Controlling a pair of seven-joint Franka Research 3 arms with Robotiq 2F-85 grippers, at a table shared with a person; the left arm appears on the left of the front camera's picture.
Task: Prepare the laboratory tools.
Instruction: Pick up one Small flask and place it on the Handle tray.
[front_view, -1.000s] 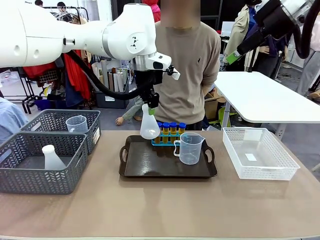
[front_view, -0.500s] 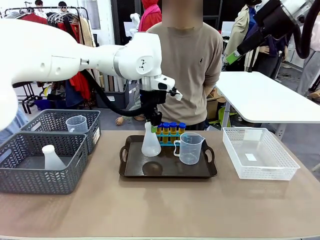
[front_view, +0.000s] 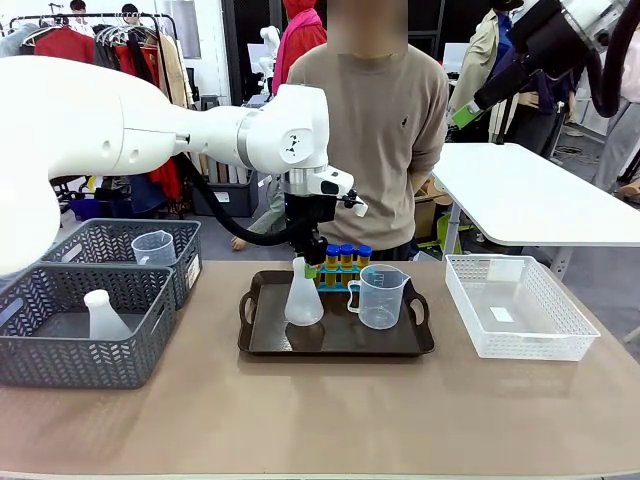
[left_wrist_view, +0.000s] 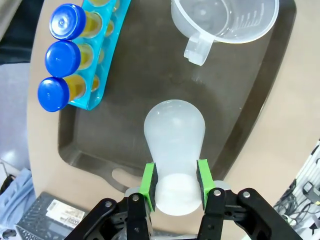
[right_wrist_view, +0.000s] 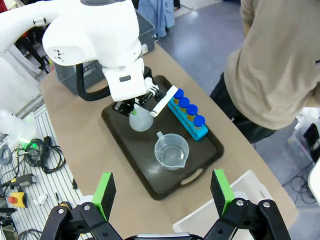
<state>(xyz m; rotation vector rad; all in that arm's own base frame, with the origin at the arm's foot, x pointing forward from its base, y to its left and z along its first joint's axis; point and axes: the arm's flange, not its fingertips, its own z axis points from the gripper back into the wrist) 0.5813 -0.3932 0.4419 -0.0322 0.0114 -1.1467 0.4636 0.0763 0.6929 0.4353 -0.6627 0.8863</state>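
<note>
1. The white conical flask stands upright on the dark tray, at its left, pinched round the neck by the left hand (its green pads press both sides of the neck). If the hand lifts away before letting go, the light flask could tip over.
2. The rack of amber tubes with blue caps stands just behind the flask. A sideways drift as the hand withdraws could knock the rack.
3. The clear handled beaker sits just right of the flask on the tray; a swing that way could shove it.
4. The right hand hangs high above the tabletop, jaws wide and holding nothing.
5. A person stands at the far edge, close behind the tray, within the arm's sweep.
</note>
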